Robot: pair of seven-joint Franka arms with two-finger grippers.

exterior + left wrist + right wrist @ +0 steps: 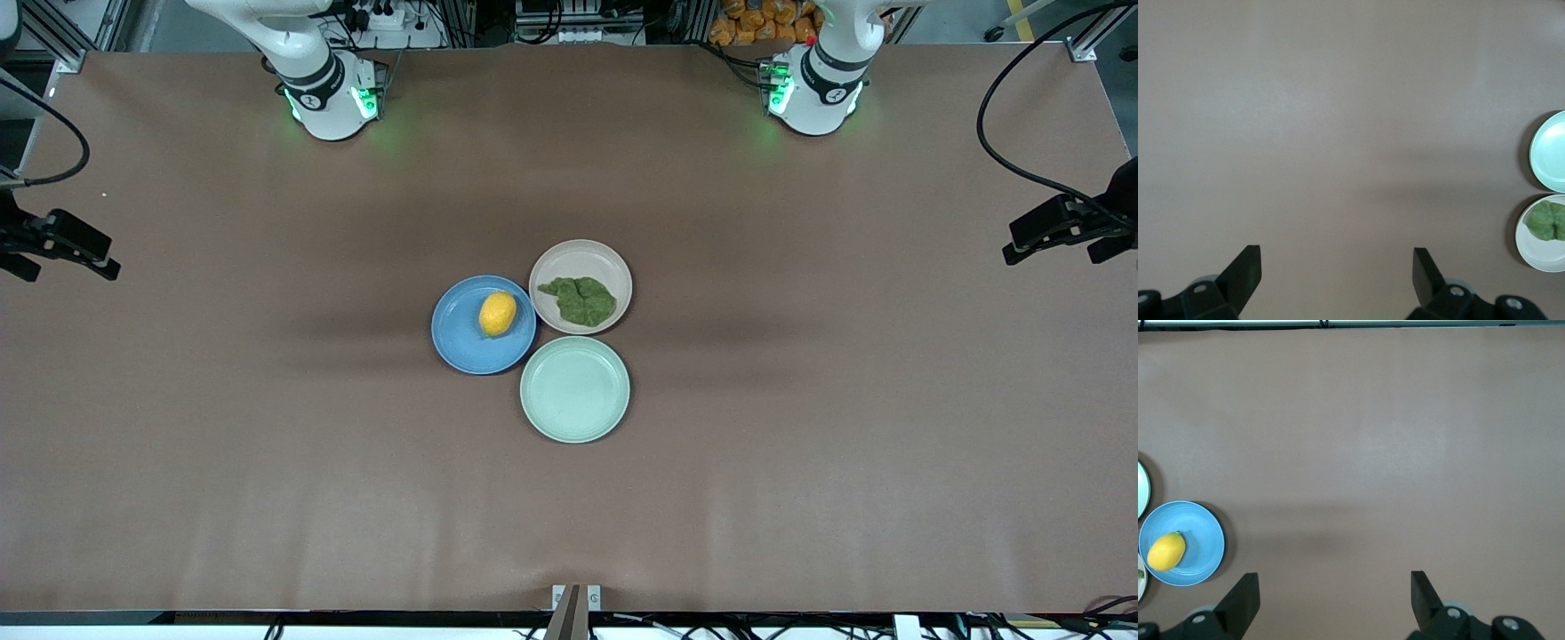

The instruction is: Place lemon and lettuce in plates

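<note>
Brown matting covers the table. At its middle, the lemon lies in the blue plate and the lettuce in the beige plate; a mint plate touches both. The left gripper and right gripper are each spread wide over bare matting, holding nothing.

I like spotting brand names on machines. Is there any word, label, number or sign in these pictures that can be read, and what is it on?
None can be read.
Right arm's base: a small dark mark on its ring, too small to read.
Left arm's base: the same kind of mark, too small to read.
Blue plate, beige plate, mint-green plate, lemon, lettuce, table: no writing.
</note>
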